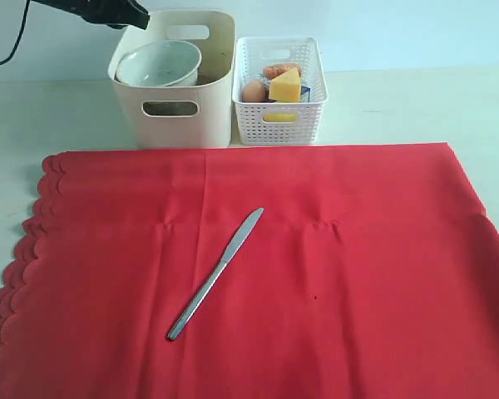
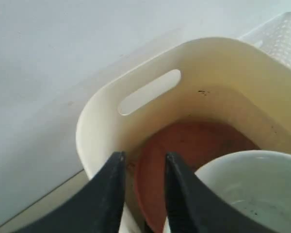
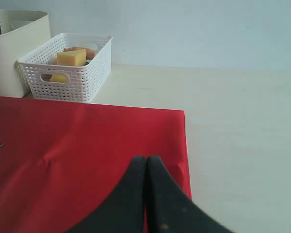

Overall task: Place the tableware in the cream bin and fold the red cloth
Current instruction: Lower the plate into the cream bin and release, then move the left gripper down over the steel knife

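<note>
The cream bin (image 1: 183, 116) stands at the back of the table, with the pale bowl (image 1: 158, 62) tilted inside it. In the left wrist view the brown plate (image 2: 194, 145) leans on edge against the bin's wall (image 2: 102, 126), beside the bowl (image 2: 252, 184). My left gripper (image 2: 144, 155) hangs over the bin's rim with its jaws apart, the plate's edge below the gap. It shows in the exterior view as the left gripper (image 1: 137, 18). A metal knife (image 1: 216, 273) lies diagonally on the flat red cloth (image 1: 316, 274). My right gripper (image 3: 146, 159) is shut over the cloth's corner (image 3: 174, 126).
A white lattice basket (image 1: 279, 125) with a cheese wedge (image 1: 285, 86), an egg (image 1: 254, 91) and other food stands right of the bin. The cloth's scalloped edge (image 1: 29, 241) runs along the left. Bare table (image 3: 242, 145) lies beyond the cloth's right edge.
</note>
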Controlling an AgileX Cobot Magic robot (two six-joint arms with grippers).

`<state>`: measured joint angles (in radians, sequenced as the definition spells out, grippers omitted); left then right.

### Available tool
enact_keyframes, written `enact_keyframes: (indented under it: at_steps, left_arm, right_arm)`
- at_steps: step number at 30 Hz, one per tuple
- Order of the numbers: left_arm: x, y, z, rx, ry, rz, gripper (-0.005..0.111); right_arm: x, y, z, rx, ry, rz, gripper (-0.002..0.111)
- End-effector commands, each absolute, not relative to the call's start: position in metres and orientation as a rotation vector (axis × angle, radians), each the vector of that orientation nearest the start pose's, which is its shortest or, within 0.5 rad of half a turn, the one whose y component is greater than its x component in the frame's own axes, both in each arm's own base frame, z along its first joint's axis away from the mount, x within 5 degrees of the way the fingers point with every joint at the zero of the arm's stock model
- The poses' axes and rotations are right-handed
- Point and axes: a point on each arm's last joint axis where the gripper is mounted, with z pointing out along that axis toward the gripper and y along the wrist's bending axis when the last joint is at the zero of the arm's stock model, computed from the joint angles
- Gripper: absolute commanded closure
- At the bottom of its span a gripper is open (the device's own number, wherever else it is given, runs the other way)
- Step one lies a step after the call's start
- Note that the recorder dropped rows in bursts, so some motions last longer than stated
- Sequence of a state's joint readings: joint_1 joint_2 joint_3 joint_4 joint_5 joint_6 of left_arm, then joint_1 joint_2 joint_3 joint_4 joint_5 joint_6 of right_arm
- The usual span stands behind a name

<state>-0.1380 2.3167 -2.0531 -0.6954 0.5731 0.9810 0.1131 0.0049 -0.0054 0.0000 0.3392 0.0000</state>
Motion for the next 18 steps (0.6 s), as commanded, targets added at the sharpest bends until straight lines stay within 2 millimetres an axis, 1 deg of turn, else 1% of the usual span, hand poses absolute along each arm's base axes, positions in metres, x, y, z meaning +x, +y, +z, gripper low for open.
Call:
enact_keyframes:
  at_steps: [1,7,9,12,15,18]
  left_arm:
    - [0.523,-0.107,0.259,0.690,2.018,-0.288,0.077]
    - [0.506,-0.109,0.290,0.667,2.047,-0.377,0.077]
    - [0.499,-0.110,0.301,0.618,2.082,-0.444,0.077]
    - [0.488,-0.110,0.310,0.558,2.157,-0.514,0.078]
    - [0.476,-0.109,0.316,0.582,2.238,-0.537,0.088]
    - [0.465,-0.107,0.316,0.608,2.354,-0.546,0.098]
  right_arm:
    - [0.054,0.006,0.184,-0.098,1.808,0.077,0.108]
    - [0.054,0.006,0.184,-0.098,1.808,0.077,0.108]
    - [0.054,0.006,0.184,-0.098,1.808,0.077,0.108]
    - [0.054,0.006,0.184,-0.098,1.808,0.077,0.108]
    - [0.054,0.006,0.184,-0.098,1.808,0.077,0.108]
    - [0.054,0.006,0.184,-0.098,1.808,0.077,0.108]
